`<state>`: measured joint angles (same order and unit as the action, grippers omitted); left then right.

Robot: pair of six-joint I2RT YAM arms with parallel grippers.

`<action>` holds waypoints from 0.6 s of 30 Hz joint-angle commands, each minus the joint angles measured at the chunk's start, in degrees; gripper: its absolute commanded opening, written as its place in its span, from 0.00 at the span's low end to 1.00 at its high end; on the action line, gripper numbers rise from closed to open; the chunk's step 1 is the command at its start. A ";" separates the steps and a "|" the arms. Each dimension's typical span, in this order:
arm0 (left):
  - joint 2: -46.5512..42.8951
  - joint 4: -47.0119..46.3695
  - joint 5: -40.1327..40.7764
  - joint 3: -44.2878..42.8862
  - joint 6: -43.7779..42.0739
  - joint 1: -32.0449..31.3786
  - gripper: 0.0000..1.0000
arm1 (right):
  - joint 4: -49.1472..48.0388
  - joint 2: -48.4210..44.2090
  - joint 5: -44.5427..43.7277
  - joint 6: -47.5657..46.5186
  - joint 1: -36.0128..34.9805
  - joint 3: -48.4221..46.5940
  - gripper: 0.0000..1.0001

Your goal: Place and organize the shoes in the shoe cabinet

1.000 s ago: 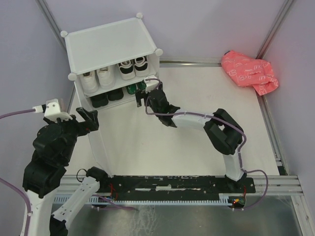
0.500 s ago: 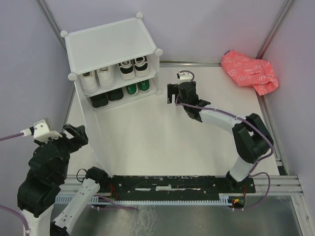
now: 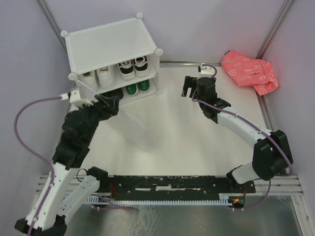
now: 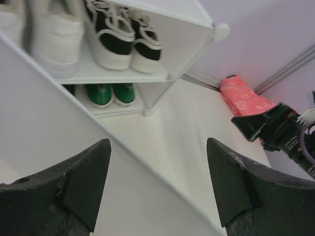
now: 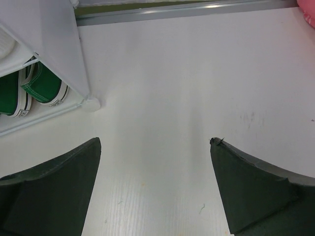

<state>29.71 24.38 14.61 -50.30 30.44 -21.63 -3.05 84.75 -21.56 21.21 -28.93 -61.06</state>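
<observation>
The white shoe cabinet (image 3: 108, 44) stands at the back left. Its upper shelf holds white sneakers (image 3: 97, 77) and black sneakers with white laces (image 3: 134, 67). Green sneakers (image 3: 138, 88) sit on the lower shelf; the plain black shoes beside them are mostly hidden by my left gripper (image 3: 110, 102). In the left wrist view that gripper (image 4: 157, 143) is open, and the door panel (image 4: 49, 108) passes slantwise under it, its top edge between the fingers. My right gripper (image 3: 189, 89) is open and empty over the table, right of the cabinet; the right wrist view (image 5: 155, 142) shows bare table under it.
A crumpled pink bag (image 3: 249, 70) lies at the table's back right corner, beside the metal frame rail (image 3: 273, 128). The cabinet's front right corner foot (image 5: 91, 103) stands just left of the right gripper.
My left arm has swung from the near left up to the cabinet front, and the door came round with it. My right gripper has drawn back from the lower shelf to the right.
</observation>
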 commanded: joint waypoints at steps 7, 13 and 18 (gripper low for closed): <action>18.60 -25.41 -14.65 -9.90 -3.20 -0.06 0.85 | 3.40 -4.26 2.34 -0.15 0.62 1.78 0.99; 13.34 -20.60 -11.74 -4.03 -5.85 -0.06 0.84 | 5.47 -1.83 8.88 -0.29 0.59 -0.01 0.99; 12.11 -15.30 -7.03 0.11 -10.02 -0.05 0.84 | 9.33 3.71 14.52 0.88 0.61 -4.63 0.99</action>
<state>42.02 5.50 3.51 -52.71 26.00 -21.74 4.27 85.30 -12.56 21.21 -28.47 -61.36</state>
